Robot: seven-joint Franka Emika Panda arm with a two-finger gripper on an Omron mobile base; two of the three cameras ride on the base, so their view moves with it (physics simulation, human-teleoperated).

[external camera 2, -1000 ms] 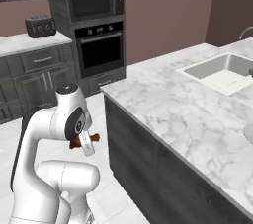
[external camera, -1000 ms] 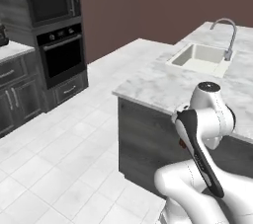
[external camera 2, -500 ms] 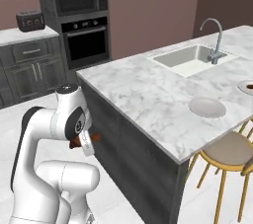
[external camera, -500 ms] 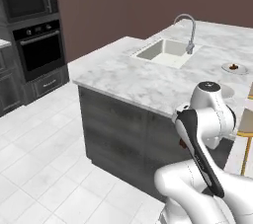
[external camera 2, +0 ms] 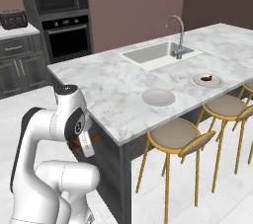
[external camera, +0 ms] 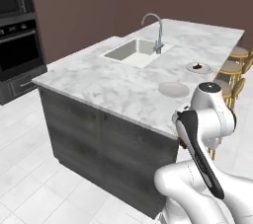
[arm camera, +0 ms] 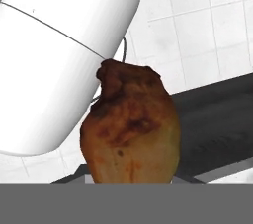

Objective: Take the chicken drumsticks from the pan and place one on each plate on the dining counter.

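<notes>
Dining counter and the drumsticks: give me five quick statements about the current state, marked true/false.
1. The gripper holds a chicken drumstick. True.
2. Both plates are bare. False: the far plate already carries a drumstick; only the near plate is bare.
3. The sink is set into the dining counter, with the faucet beside it. True.
4. The gripper hovers directly above the near plate. False: it is tucked low by the robot's body, off the counter's edge.
5. Stools stand along the plates' side of the counter. True.
</notes>
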